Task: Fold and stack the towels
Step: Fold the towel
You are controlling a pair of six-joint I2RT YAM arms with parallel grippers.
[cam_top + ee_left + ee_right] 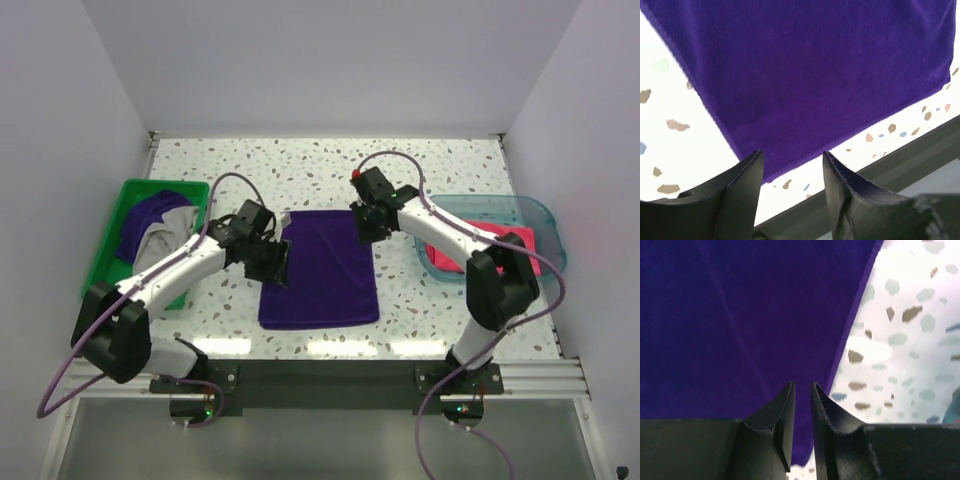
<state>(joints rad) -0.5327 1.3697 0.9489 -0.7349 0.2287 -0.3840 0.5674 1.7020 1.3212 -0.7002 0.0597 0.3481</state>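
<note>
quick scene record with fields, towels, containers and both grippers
centre: dark purple cloth towel spread flat on speckled table
left side: green plastic bin holding a purple towel and a pale grey towel
right side: translucent teal tray holding a hot pink towel
left gripper: open, empty, at the flat towel's left edge
right gripper: jaws narrowly apart, empty, at its right edge

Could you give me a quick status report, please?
Left end effector open, right end effector barely open, both empty. Purple towel spread flat. Nothing blocking.
</note>
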